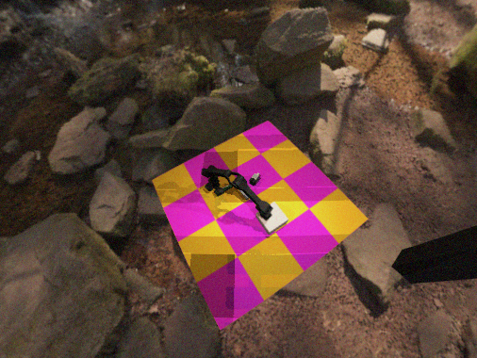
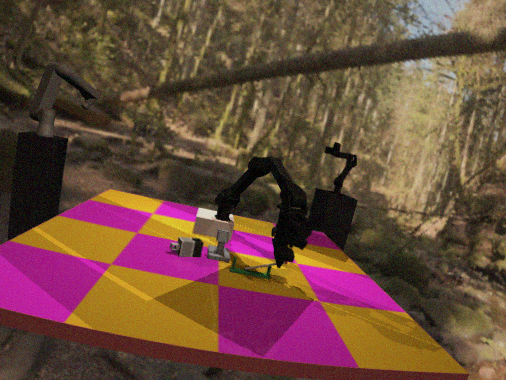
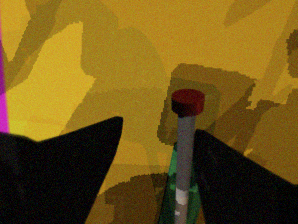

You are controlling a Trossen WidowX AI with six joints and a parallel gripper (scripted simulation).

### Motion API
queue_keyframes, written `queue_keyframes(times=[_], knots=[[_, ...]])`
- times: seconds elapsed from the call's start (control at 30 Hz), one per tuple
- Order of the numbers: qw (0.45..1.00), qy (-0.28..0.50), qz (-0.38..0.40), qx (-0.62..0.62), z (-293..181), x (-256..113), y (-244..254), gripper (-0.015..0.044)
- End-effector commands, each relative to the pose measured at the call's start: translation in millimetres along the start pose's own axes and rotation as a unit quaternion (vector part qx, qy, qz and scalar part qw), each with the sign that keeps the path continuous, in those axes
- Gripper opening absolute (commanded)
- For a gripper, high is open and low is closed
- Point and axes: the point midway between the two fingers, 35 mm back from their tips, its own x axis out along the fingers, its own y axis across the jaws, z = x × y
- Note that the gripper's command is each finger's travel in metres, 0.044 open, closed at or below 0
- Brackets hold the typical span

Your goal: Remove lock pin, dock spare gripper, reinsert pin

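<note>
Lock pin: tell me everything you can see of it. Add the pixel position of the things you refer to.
The lock pin (image 2: 259,266) (image 3: 185,150) is a slim, grey, metallic-looking rod with a wider dark-red head at one end. It lies in a green cradle, out of the mount, its head between the gripper's parted fingers and nearer one. Whether that finger touches it, I cannot tell.
</note>
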Motion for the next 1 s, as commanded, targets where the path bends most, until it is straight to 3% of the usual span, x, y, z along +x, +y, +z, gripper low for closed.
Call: queue_keyframes(times=[0.0, 0.87, 0.97], knots=[[1.0, 0.0, -0.001, 0.0, 1.3, -10.8, 2.1, 0.02], [0.999, 0.02, 0.04, 0.008, -2.8, -43.3, 24.2, 0.02], [0.999, 0.021, 0.043, 0.009, -4.2, -34.1, 23.1, 0.0279]])
